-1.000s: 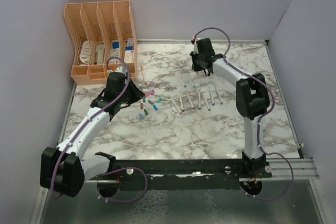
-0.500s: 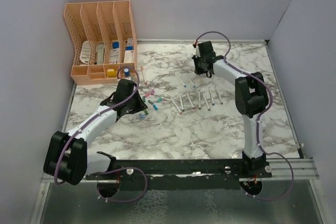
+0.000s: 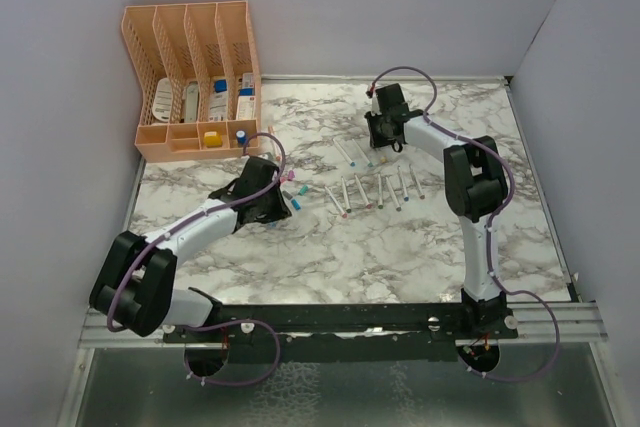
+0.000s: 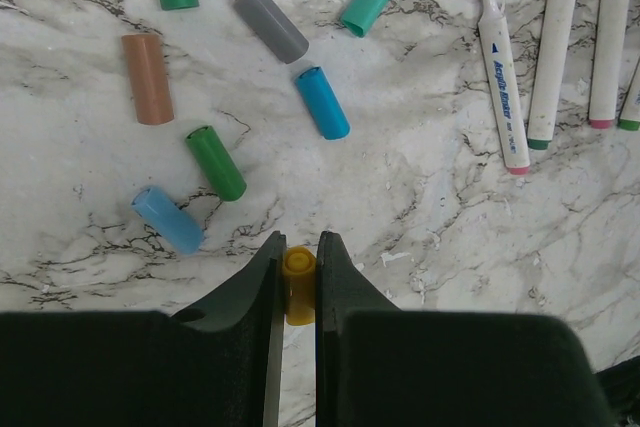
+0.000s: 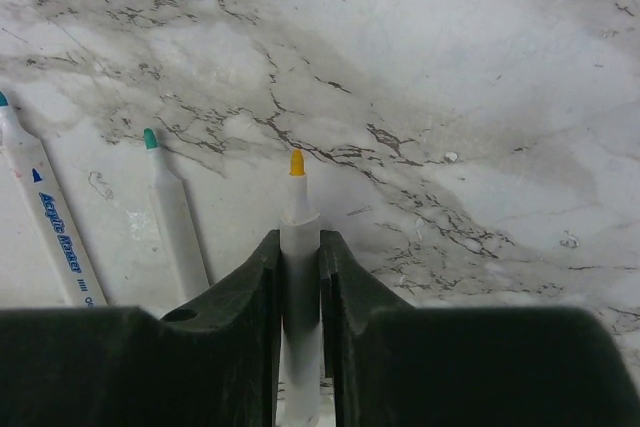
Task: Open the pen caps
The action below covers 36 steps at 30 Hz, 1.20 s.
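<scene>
Noted yellow pen cap (image 4: 298, 292) pinched between narrow fingers of left gripper (image 4: 298, 252), low over marble table (image 4: 420, 247), just short of loose pen caps (image 4: 322, 102); bare yellow-tipped pen barrel (image 5: 299, 217) clamped in right gripper (image 5: 299, 239) at far side. Judged: cap off, drop-off pending, calling for lowering beside the loose ones, then spreading fingers. Found left arm swung from organiser (image 3: 190, 77) toward centre since a second ago.
</scene>
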Motion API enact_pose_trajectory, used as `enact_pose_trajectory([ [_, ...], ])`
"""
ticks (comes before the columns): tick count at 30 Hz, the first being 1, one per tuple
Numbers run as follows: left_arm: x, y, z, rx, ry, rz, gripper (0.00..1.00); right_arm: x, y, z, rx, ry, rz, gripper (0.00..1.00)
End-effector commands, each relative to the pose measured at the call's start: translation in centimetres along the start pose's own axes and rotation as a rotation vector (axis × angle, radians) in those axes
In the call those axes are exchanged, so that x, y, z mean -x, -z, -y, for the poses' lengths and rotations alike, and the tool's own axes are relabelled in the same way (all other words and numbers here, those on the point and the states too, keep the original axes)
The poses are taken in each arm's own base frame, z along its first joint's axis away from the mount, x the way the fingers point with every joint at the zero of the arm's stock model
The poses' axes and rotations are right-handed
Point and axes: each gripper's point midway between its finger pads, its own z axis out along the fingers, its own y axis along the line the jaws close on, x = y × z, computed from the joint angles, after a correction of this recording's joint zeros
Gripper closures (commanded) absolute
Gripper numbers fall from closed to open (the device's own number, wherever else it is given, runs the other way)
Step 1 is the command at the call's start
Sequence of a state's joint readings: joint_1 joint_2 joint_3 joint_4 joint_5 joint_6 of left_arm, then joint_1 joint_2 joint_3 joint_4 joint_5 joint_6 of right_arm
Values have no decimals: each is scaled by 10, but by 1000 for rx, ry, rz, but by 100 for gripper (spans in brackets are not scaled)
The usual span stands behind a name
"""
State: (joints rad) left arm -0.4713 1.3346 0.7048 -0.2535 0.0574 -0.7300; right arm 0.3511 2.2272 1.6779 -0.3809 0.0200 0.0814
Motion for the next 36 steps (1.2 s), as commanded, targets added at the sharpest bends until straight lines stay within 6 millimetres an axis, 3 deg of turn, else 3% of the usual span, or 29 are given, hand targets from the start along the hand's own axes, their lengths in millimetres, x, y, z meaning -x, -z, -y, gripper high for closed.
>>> enact_pose_trajectory([
  [1, 2, -8, 0, 29, -10, 22, 100, -10, -10, -1, 19, -19, -22, 76],
  [4, -3, -12, -1, 38, -20, 7, 100, -6, -8, 0, 18, -20, -15, 67],
  [12, -8, -17, -3, 54, -31, -5, 100, 22, 8, 2, 14, -22, 43, 58],
  [19, -10, -18, -3, 53, -33, -12, 82, 72, 42, -2, 35, -19, 145, 47],
  [23, -9, -17, -2, 49, -34, -13, 69, 93, 59, -9, 68, -25, 183, 39],
  [25, -8, -16, -1, 46, -36, -11, 67, 99, 65, -14, 91, -26, 196, 38],
  [28, -5, -12, 2, 41, -37, -4, 60, 107, 73, -29, 125, -20, 214, 37],
  [31, 5, 1, 10, 28, -34, 24, 59, 110, 76, -55, 174, 1, 219, 36],
  [33, 20, 19, 22, -2, -25, 75, 58, 111, 75, -78, 195, 27, 222, 35],
  [36, 48, 56, 39, -54, -8, 195, 42, 109, 67, -118, 237, 59, 215, 35],
])
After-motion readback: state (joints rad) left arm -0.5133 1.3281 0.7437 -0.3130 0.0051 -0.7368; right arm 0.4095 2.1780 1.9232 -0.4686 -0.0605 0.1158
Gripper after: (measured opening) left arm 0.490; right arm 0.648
